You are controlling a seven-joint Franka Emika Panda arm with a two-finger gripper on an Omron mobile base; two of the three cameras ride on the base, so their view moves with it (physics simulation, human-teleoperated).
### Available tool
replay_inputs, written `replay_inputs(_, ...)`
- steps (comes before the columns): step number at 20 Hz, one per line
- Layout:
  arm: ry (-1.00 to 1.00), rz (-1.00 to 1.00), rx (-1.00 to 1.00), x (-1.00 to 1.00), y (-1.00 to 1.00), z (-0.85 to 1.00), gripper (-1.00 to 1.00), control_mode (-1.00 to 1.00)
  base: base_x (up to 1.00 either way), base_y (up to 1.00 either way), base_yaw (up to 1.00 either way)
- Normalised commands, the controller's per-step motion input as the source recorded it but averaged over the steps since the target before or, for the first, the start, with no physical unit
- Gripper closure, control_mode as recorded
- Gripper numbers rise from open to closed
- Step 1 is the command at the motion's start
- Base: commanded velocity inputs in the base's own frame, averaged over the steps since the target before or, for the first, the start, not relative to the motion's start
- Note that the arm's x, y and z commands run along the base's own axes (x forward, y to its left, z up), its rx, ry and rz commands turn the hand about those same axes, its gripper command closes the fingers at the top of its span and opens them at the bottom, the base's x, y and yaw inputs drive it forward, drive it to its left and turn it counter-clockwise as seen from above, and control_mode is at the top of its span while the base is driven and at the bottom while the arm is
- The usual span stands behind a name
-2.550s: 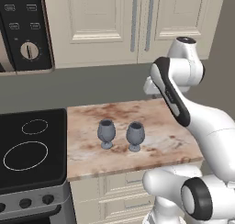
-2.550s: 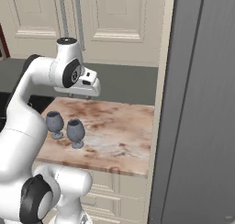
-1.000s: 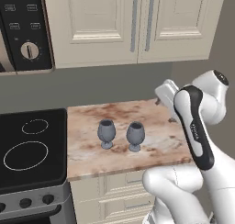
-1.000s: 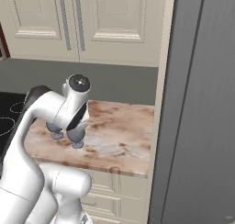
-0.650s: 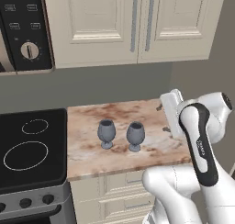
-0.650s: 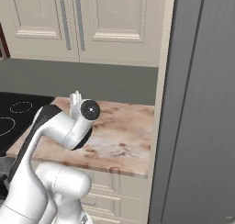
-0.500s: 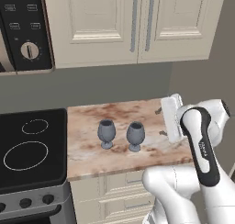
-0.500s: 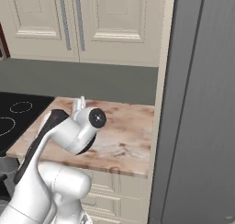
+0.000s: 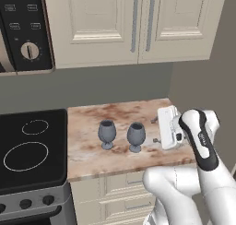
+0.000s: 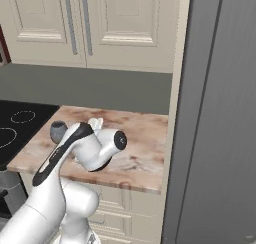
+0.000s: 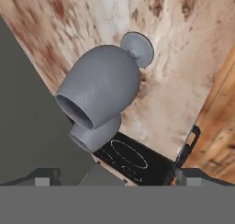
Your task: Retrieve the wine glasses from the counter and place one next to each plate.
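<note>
Two blue-grey wine glasses stand upright on the counter (image 9: 92,155), side by side and a little apart, roughly midway between its back and front edges. The left goblet (image 9: 107,133) is nearer the black stovetop (image 9: 27,150), which adjoins the counter's left edge; the right goblet (image 9: 136,136) stands toward the middle of the marble-patterned top. Both rest on their round feet, bowls opening upward, and nothing touches either one.

The gripper (image 9: 155,130) hangs low over the counter's right portion, turned sideways so that its fingers reach toward the right goblet. Its two dark fingertips stand wide apart with nothing between them; one lies toward the back edge, the other toward the front. They are close beside the right goblet but clear of it.

In the hand view the nearer goblet (image 11: 103,83) looms large, its bowl in front and its foot planted on the veined stone behind, while the second goblet (image 11: 94,133) peeks out from behind it, with the stovetop's ring markings (image 11: 128,154) beyond.

In the right base view the arm's elbow covers most of the counter's left half, and a goblet (image 10: 58,131) shows just past it near the left edge.

Cream panelled wall cabinets (image 9: 133,26) hang above the counter, and an oven control panel with a round knob (image 9: 30,51) sits above the stovetop.
</note>
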Motion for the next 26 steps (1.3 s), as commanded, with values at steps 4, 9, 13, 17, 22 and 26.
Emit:
replay_inputs(4,0.16,0.05,0.09,0.29,-0.19,0.0,-1.0,-1.0,0.0,0.0,0.0)
replay_inputs(9,0.3,0.07,0.07,0.29,-0.15,-0.06,-1.0,-1.0,0.0,0.0,0.0)
replay_inputs(13,0.27,0.04,0.05,0.23,-0.02,-0.22,-1.0,-1.0,0.0,0.0,0.0)
replay_inputs(17,0.14,0.04,0.09,0.14,0.0,-0.28,-1.0,-1.0,0.0,0.0,0.0)
replay_inputs(22,0.0,0.01,0.06,0.07,-0.03,-0.35,-1.0,-1.0,0.0,0.0,0.0)
replay_inputs(26,0.0,0.0,0.03,0.09,0.0,-0.36,-1.0,-1.0,0.0,0.0,0.0)
